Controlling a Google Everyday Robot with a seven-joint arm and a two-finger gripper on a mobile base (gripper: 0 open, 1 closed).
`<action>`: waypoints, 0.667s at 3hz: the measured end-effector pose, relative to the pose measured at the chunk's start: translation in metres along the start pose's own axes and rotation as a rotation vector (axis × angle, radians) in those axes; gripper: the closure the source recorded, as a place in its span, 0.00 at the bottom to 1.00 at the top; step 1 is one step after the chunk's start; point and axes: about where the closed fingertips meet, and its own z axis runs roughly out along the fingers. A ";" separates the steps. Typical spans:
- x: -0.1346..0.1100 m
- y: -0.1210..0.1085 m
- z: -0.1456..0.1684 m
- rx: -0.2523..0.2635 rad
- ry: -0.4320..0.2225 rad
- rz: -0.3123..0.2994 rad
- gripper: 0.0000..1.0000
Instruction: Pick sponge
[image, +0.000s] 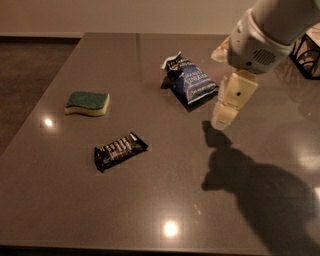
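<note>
The sponge (88, 102) lies flat, green side up, well apart from the blue snack bag (190, 82), out to the bag's left and a little nearer the camera. The gripper (226, 104) hangs above the table (150, 215) just to the right of the bag, so the bag sits between it and the target; the gripper is open. The main risk, as I judge it, is the crossing: a low sweep straight toward the sponge would clip the crumpled top of the bag and push it along the slick surface. A second risk is picking the wrong thing, since the black candy bar (120, 150), left of the bag and nearer the camera, is about the sponge's size and close to the path. The sponge is also low and soft, so a descent that stops short would close on nothing, and an off-centre one could just nudge it aside
</note>
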 end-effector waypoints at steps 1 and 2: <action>-0.046 -0.020 0.037 -0.042 -0.040 -0.021 0.00; -0.094 -0.031 0.077 -0.089 -0.072 -0.041 0.00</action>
